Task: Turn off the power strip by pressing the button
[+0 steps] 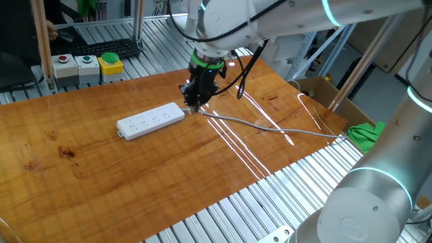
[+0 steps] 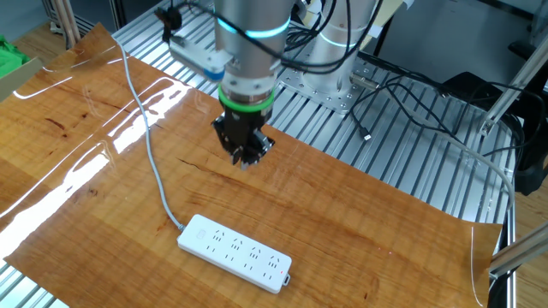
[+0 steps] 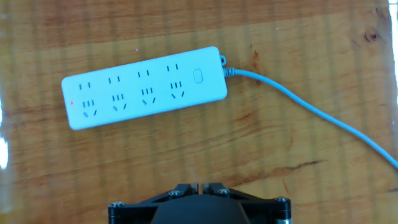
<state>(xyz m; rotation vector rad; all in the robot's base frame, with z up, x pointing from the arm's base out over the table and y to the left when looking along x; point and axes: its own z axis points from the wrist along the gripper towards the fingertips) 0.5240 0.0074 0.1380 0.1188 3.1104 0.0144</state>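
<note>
The power strip (image 1: 150,121) is a long white bar lying flat on the wooden table (image 1: 101,175). It also shows in the other fixed view (image 2: 235,252) and the hand view (image 3: 144,87). Its oval button (image 3: 198,76) sits at the cable end, and a small red light (image 3: 73,104) shows at the opposite end. The thin grey cable (image 3: 311,112) runs off across the table. My gripper (image 1: 193,106) hovers above the table close to the strip's cable end, pointing down. It is also in the other fixed view (image 2: 247,161). In the hand view its fingertips (image 3: 199,185) touch each other, empty.
Three boxes with red or green buttons (image 1: 88,67) and a keyboard (image 1: 108,48) stand behind the table. A cardboard box (image 1: 324,91) and a green cloth (image 1: 364,135) lie at the right. Aluminium slats (image 2: 385,154) surround the wooden top.
</note>
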